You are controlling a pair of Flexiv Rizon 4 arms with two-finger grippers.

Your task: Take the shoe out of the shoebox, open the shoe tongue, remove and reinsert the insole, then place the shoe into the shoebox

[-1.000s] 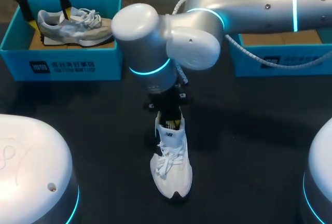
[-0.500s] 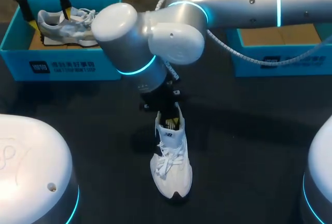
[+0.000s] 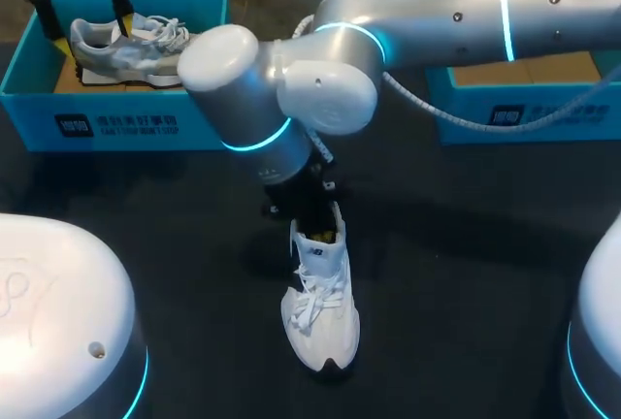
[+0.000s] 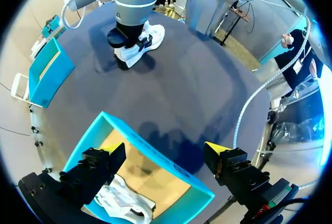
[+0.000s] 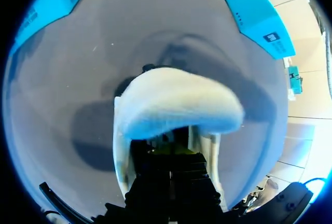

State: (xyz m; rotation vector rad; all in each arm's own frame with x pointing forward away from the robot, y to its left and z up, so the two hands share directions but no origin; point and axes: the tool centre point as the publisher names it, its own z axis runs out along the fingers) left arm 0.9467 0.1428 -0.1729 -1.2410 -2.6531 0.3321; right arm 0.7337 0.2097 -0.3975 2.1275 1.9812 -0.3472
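Left gripper (image 4: 168, 151): hanging wide open over the left box (image 3: 116, 123), holding nothing.
White shoe (image 3: 320, 307): lying out on the desk (image 3: 466, 273), near the middle.
Right gripper (image 3: 315, 228): poking into the shoe; it is shut.
Left to do: the insole step seems to be going on; the boxing is waiting.

— Finish of the right arm (image 3: 291, 80)?
— Looks smooth and satin, silvery like painted metal.
— And the white shoe (image 3: 320, 303)?
— Soft white fabric, smoother leather-like panels, woven cloth laces.
— Shoebox (image 3: 126, 123)?
— Matt cyan cardboard outside, raw brown inside.
— Worktop (image 3: 466, 273)?
— Dark, matt, faintly cloth-like.
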